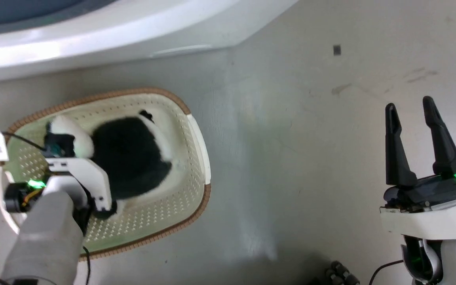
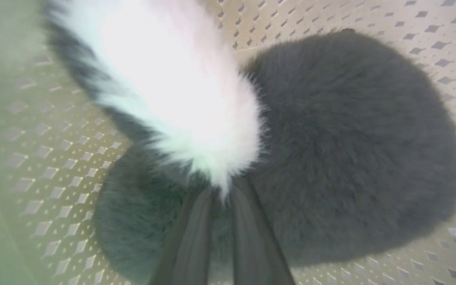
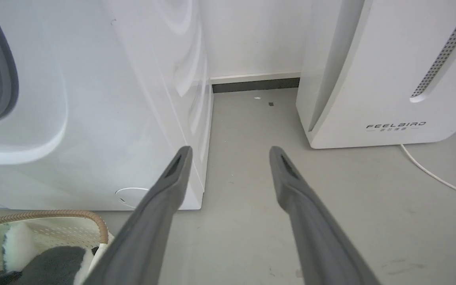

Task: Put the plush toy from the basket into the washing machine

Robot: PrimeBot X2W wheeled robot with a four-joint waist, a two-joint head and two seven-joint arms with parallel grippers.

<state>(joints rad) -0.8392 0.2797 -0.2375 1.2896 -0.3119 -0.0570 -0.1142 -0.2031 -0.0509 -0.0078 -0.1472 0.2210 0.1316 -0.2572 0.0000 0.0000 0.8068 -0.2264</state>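
The plush toy [image 1: 129, 154], black with white furry patches, lies in the cream basket [image 1: 196, 158] with the brown rim, on the floor before the washing machine [image 1: 93, 35]. My left arm reaches down into the basket over the toy's left end. In the left wrist view my left gripper [image 2: 222, 190] is shut on the tip of a white fur patch, with the toy's black body [image 2: 350, 138] to the right. My right gripper [image 1: 410, 103] hangs open above bare floor, far right of the basket. Nothing is between its fingers [image 3: 164, 198].
The washing machine's white front [image 3: 93, 118] and grey porthole rim [image 3: 2, 71] are at the left of the right wrist view. A white FEELBIRD appliance [image 3: 390, 79] stands at the right, with a white cable [image 3: 434, 176] on the floor. Grey floor [image 1: 291, 158] lies between basket and right gripper.
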